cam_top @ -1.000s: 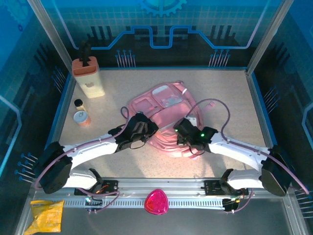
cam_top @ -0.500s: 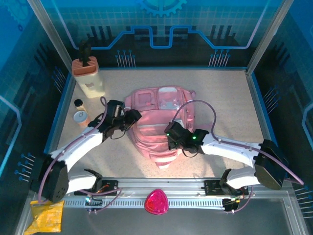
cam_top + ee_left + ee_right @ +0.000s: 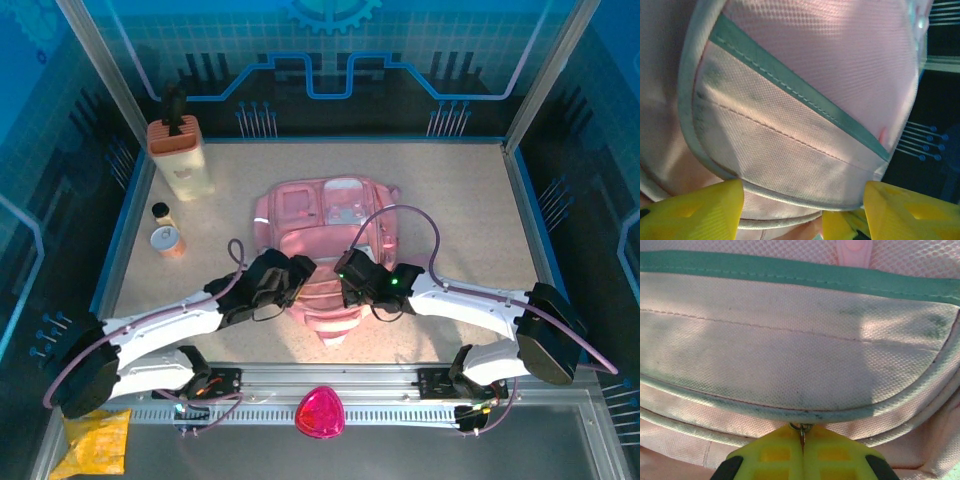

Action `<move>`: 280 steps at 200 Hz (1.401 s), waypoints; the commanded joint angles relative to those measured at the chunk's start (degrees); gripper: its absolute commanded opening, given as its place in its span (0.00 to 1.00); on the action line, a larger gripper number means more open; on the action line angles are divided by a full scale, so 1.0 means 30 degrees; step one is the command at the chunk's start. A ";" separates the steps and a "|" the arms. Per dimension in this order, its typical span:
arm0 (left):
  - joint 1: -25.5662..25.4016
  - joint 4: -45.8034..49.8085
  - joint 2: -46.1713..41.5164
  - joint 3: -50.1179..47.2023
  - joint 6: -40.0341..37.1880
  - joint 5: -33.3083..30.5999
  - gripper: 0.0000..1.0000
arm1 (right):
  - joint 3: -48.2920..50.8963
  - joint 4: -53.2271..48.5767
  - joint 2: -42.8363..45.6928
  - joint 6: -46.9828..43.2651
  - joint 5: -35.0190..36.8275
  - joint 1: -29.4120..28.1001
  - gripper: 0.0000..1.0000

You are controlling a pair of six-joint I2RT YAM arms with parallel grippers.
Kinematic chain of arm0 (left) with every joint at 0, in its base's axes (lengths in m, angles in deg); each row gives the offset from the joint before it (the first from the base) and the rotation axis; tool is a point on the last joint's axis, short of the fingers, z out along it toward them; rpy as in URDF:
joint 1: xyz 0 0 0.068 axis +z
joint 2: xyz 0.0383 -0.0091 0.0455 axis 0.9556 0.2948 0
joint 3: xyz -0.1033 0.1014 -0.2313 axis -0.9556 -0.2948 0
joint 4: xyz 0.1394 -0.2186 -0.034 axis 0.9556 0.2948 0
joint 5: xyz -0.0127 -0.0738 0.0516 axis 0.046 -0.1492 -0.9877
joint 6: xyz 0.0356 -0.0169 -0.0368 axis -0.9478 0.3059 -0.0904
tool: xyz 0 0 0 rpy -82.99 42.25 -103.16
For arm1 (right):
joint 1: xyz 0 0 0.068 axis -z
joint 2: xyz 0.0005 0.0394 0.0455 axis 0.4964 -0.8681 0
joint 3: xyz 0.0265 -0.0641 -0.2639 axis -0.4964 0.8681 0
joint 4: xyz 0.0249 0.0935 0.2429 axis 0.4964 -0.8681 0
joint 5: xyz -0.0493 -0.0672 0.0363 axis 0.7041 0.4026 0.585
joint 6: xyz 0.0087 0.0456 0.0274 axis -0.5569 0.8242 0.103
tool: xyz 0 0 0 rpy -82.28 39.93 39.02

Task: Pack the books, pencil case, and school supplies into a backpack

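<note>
The pink backpack lies flat mid-table, front pockets up. My left gripper is at its near left edge. In the left wrist view the yellow fingers stand wide open, and the backpack's piped rim runs between them. My right gripper is at the near right edge. In the right wrist view it is shut on a small metal zip pull just under the backpack's piping. Books, pencil case and school supplies are out of view.
A tall beige box with a pink top stands at the back left. Two small jars sit in front of it. Blue rails edge the table. A pink object and a yellow packet lie off the table, near the arm bases.
The backpack, bunched up between both grippers a second ago, now lies flat. My left gripper opened, swung out left, then came back to the near edge. The right stayed shut.
</note>
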 commanded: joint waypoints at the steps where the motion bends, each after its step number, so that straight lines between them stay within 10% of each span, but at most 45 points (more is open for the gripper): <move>1: -0.0365 -0.0397 0.0797 0.0839 0.2185 -0.2137 0.62 | -0.0199 0.0273 -0.0121 0.0207 -0.0004 -0.0217 0.00; 82: -0.2459 0.4693 -0.1431 0.0127 0.5688 -0.5818 0.81 | -0.0520 0.0363 -0.0204 0.0028 0.0030 0.0013 0.00; 125: -0.2144 0.2377 -0.0142 0.0026 0.5062 -0.6384 0.83 | -0.0501 0.0785 -0.0403 0.0230 -0.0151 -0.0050 0.00; 159: -0.1140 0.2030 0.1018 0.0743 0.3872 -0.5904 0.63 | -0.0506 0.0318 -0.0348 -0.0089 0.0360 -0.0035 0.00; 219: 0.1224 0.2360 0.2453 0.0755 0.1424 -0.5152 0.00 | -0.0254 -0.0696 0.0566 -0.1660 0.0453 0.1391 0.00; 280: 0.4695 0.3425 0.2411 0.1762 -0.4564 -0.1476 0.00 | -0.1393 -0.0979 -0.0118 -0.3987 0.0159 0.5745 0.00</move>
